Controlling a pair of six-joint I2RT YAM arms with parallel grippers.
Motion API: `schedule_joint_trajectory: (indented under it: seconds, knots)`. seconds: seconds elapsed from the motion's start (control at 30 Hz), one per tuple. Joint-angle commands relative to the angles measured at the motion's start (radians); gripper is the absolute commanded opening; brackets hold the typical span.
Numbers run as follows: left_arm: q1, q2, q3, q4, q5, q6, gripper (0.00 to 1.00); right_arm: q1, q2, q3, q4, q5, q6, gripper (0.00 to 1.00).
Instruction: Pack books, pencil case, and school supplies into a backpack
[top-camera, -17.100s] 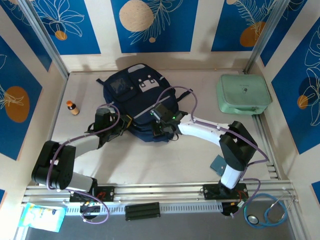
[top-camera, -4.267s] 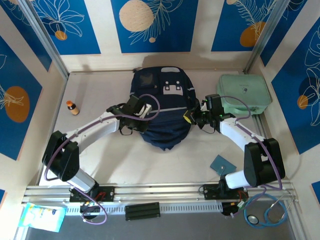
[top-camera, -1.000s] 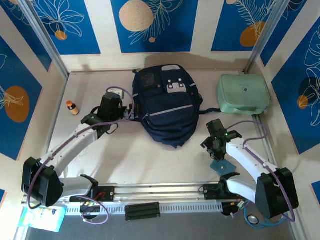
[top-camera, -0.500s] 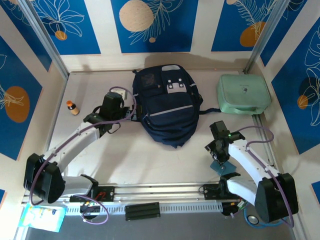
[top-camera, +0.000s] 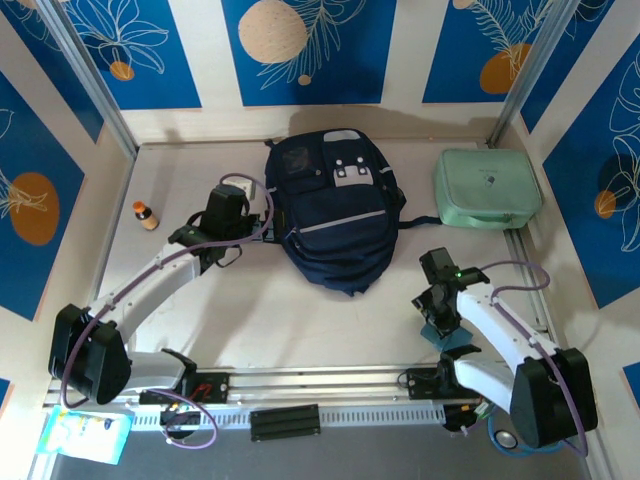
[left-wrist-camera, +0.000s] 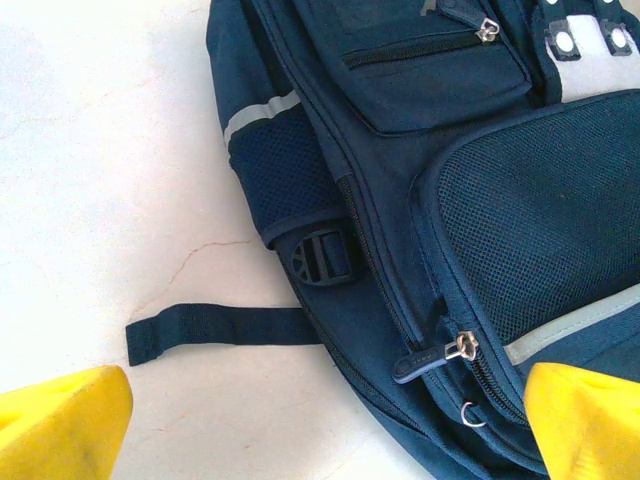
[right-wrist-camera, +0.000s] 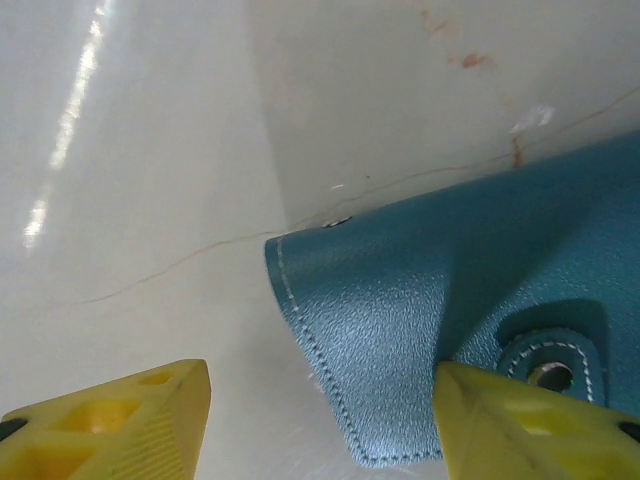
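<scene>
The navy backpack lies flat at the middle back of the table, its zips shut in the left wrist view. My left gripper hovers at its left side, open, with a loose strap and a zipper pull between the yellow fingertips. My right gripper is low over the teal-blue booklet near the front right. Its jaws are open around the booklet's raised corner. The right finger touches the cover, while the left finger stands apart. Books and pencil case are out of view.
A mint-green rounded case sits at the back right, close to the side wall. A small orange-capped bottle stands at the left. Metal rails run along the near edge, just below the booklet.
My right gripper has moved toward the near edge and dropped onto the teal booklet, its jaws narrowing slightly. The left arm shifted a little toward the backpack and stays open.
</scene>
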Motion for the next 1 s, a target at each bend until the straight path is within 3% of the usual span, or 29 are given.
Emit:
schedule_joint_trajectory:
  seconds: [0.0,0.27,0.53,0.8,0.97]
  knots:
    - [0.011,-0.029,0.009,-0.007,0.016,-0.016,1.0,-0.01,0.037,-0.038,0.097,-0.06,-0.028,0.62]
    - [0.011,-0.039,0.013,-0.014,0.019,-0.021,1.0,-0.026,0.071,0.003,0.365,-0.176,-0.179,0.64]
    - [0.011,-0.034,0.022,-0.016,0.038,-0.032,1.0,-0.051,0.213,0.139,0.457,-0.243,-0.269,0.63]
    - [0.011,-0.035,0.018,-0.023,0.041,-0.034,1.0,-0.084,0.27,0.272,0.321,-0.182,-0.45,0.63]
    - [0.011,-0.02,0.021,-0.016,0.056,-0.035,1.0,-0.215,0.348,0.294,0.229,-0.234,-0.545,0.68]
